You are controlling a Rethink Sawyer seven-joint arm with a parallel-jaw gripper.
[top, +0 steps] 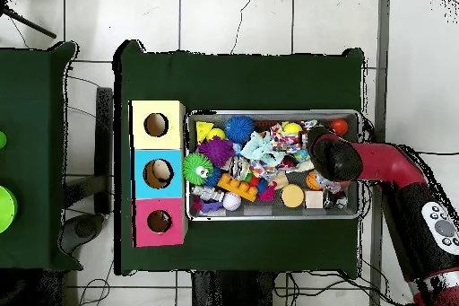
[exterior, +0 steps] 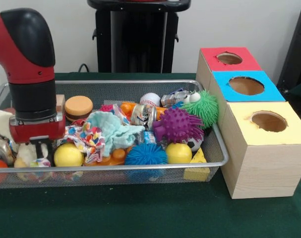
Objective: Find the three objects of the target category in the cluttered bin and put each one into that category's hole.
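Note:
The silver wire-mesh bin (exterior: 140,169) lies across the table and is full of toys; it also shows in the overhead view (top: 272,215). My gripper (exterior: 41,151) reaches down into the bin's left end in the front view, next to a yellow ball (exterior: 68,155) and over pale soft toys. Its red wrist block hides how it stands. In the overhead view the arm's black head (top: 333,160) covers it. The red-surround hole (exterior: 229,58) tops the farthest wood box; it also shows in the overhead view (top: 160,222).
The blue-surround hole (exterior: 246,85) and the yellow-surround hole (exterior: 269,121) sit nearer. The bin holds a purple spiky ball (exterior: 177,124), a green spiky ball (exterior: 206,106), a blue spiky ball (exterior: 145,154), a light-blue cloth (exterior: 113,132), a baseball (exterior: 150,99) and a tan disc (exterior: 78,106).

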